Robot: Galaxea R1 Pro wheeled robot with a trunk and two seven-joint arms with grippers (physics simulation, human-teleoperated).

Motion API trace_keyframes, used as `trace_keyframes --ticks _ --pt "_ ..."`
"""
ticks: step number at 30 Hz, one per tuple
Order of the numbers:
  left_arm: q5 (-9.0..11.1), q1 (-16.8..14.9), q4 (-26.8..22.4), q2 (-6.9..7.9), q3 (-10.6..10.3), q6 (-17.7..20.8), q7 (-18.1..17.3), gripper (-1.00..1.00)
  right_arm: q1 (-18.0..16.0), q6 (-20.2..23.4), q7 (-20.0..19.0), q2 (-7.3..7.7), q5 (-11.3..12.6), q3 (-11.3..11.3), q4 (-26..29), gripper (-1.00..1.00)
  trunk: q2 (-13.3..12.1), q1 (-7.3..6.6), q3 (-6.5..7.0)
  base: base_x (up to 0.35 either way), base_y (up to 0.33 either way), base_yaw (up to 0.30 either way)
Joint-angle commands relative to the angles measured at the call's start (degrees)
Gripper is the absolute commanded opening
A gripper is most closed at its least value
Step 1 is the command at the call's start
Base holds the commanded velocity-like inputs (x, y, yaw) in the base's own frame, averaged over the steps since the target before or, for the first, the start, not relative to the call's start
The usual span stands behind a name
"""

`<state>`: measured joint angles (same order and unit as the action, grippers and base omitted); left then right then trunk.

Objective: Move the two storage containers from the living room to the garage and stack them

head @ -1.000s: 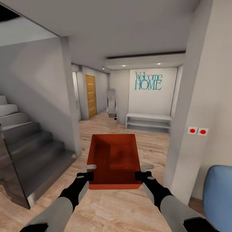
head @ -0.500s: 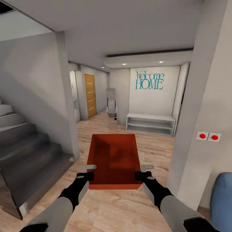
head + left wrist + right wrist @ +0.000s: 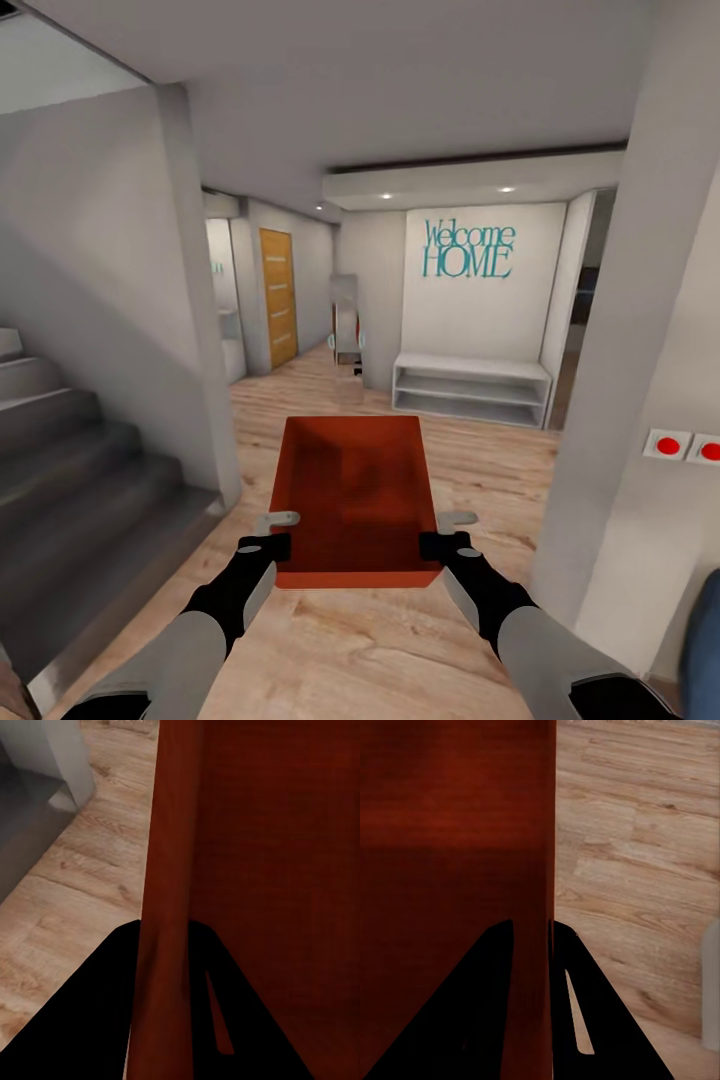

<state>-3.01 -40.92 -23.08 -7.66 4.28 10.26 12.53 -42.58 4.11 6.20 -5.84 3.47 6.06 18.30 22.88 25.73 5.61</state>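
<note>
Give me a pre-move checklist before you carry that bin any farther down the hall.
1. Left claw shut on the storage container's left wall: ok, wall sits between the fingers in the left wrist view.
2. Right claw shut on the right wall: ok.
3. Container level, off the wood floor: ok.
4. Path ahead toward the white bench: ok.
5. Clearance from the stairs and the right-hand pillar: ok, both lie off to the sides.
6. Container empty: ok.
</note>
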Motion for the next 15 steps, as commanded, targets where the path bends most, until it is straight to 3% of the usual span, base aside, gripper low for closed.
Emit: trace_keyframes --ticks 1,15 --pt "1.16 -0.04 -2.47 -0.08 3.54 0.46 2.50 -1.00 0.04 0.34 -0.22 -0.01 1.45 0.61 0.07 -1.00 0.04 0.05 -0.02 0.322 0.000 0.000" --pt "1.16 -0.04 -2.49 -0.08 3.54 0.44 2.50 -1.00 0.04 0.29 -0.22 0.04 1.49 0.62 0.07 -1.00 0.04 0.05 -0.02 0.322 0.000 0.000"
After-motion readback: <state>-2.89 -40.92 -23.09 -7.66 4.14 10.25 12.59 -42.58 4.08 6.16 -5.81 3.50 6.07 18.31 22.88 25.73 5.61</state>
